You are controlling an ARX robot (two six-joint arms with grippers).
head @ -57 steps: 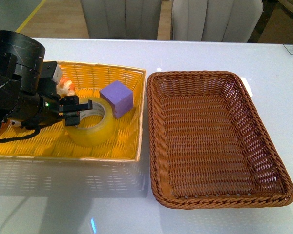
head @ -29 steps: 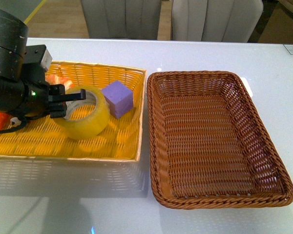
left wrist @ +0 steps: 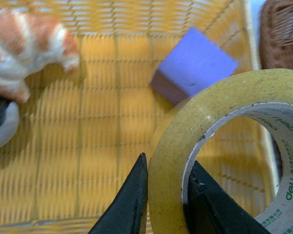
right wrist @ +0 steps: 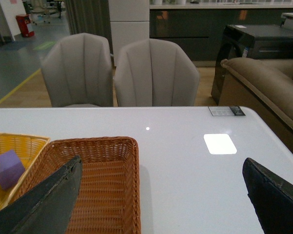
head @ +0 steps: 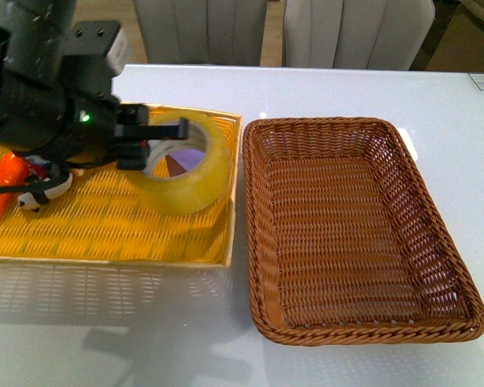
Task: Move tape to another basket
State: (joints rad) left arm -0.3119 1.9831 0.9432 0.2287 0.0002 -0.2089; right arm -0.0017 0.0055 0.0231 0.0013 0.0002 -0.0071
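My left gripper [head: 149, 145] is shut on the wall of the yellowish tape roll [head: 188, 173] and holds it lifted above the right part of the yellow tray [head: 105, 222]. In the left wrist view the two black fingers pinch the tape [left wrist: 219, 97], one outside and one inside the white core. The brown wicker basket [head: 262, 133] stands empty to the right of the yellow tray; it also shows in the right wrist view [right wrist: 132, 161]. My right gripper [right wrist: 161, 195] is open and empty, high above the table; it does not show in the front view.
A purple cube [left wrist: 195, 63] lies in the yellow tray, mostly hidden behind the tape in the front view. A croissant [left wrist: 24, 48] and an orange object [head: 2, 193] lie at the tray's left. Two grey chairs [right wrist: 151, 73] stand behind the white table [head: 347, 85].
My left gripper has lifted the tape out of the yellow tray and carried it up and to the right, toward the brown basket.
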